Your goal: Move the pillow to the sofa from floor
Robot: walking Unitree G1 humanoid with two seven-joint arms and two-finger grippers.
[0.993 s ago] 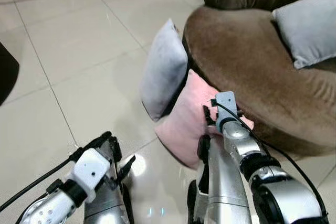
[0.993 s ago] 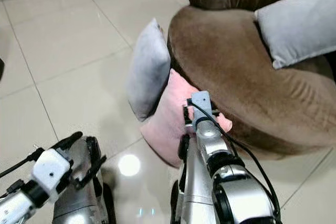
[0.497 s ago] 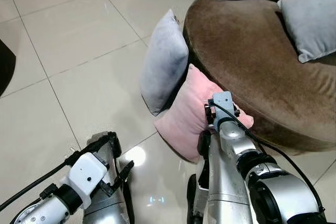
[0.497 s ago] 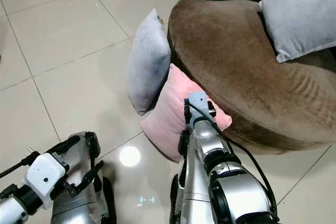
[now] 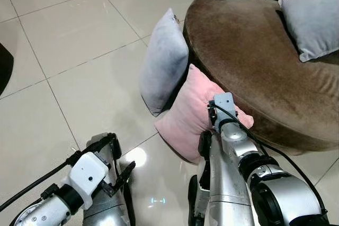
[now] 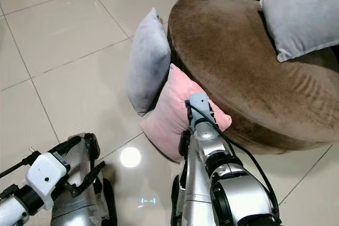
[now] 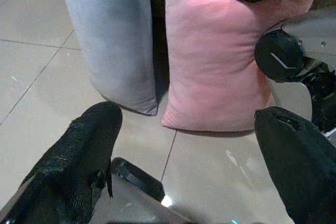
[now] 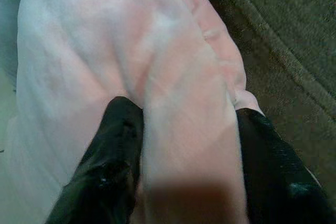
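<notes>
Leaning against the brown sofa (image 5: 249,62) at frame centre, the pink pillow (image 5: 185,120) stands on the floor; right gripper (image 8: 184,166) pinches a fold at its top edge; soft, light, likely sagging when lifted; left gripper (image 7: 194,145) hangs spread, empty, lower left.

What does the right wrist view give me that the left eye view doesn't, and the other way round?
Right wrist view: the right hand up close, its fingers pinching a fold of the pink pillow.

Left eye view: the layout. The grey pillow stands on the floor against the sofa, a second grey pillow lies on the seat, and the left hand hangs low and open.

Both: the pink pillow against the brown sofa.
</notes>
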